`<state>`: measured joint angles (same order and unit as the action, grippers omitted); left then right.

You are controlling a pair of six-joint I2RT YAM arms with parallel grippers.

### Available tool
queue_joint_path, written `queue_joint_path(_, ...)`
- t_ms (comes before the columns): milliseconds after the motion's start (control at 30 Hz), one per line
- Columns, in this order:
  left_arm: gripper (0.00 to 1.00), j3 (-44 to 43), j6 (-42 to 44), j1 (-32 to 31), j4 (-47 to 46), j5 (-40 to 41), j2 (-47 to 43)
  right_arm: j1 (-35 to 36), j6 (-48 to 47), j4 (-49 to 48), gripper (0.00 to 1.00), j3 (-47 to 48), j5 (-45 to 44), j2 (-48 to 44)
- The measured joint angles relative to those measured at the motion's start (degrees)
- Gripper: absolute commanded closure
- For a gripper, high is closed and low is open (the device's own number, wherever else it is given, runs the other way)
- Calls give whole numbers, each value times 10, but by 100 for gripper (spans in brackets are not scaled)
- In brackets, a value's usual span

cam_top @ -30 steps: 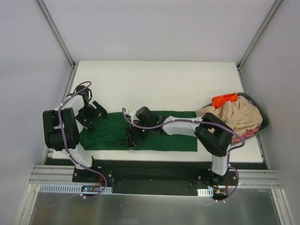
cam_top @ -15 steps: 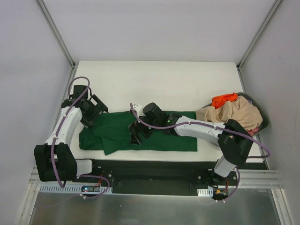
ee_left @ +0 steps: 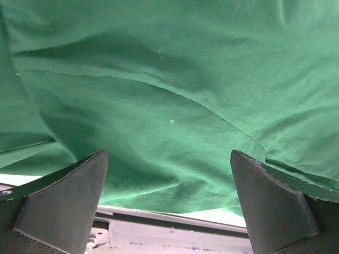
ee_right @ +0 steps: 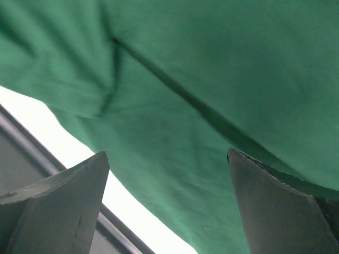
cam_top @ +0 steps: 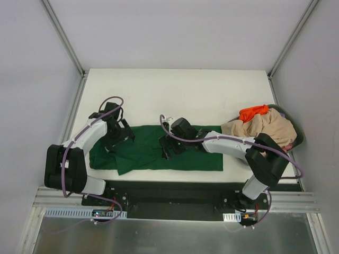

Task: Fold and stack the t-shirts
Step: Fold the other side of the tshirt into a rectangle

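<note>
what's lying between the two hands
Only cloth of the dark green t-shirt, seen in the top view, lies between the left hand and the right hand.

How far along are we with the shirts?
Done: little; no folded stack shows anywhere. In hand: the green shirt lies in a long band along the near edge of the table, its left end rumpled. The left gripper and right gripper hover open over it, holding nothing. Left: finishing that fold, then the beige shirt, orange shirt and pink shirt, heaped in the basket.
</note>
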<state>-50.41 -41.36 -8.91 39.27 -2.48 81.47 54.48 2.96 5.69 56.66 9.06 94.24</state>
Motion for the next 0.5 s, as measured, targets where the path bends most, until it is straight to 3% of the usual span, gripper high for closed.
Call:
queue_joint_path(133,1,0,0,6,2,37,-42,-30,10,19,4,-37,-58,-16)
queue_joint_path(233,2,0,-2,45,4,58,-71,-69,13,30,4,-70,-86,-45)
queue_joint_path(367,22,0,-12,133,-1,82,-71,-118,13,36,4,-92,-99,-71)
queue_joint_path(500,28,2,-5,176,-26,95,-55,-138,12,36,4,-97,-99,-72)
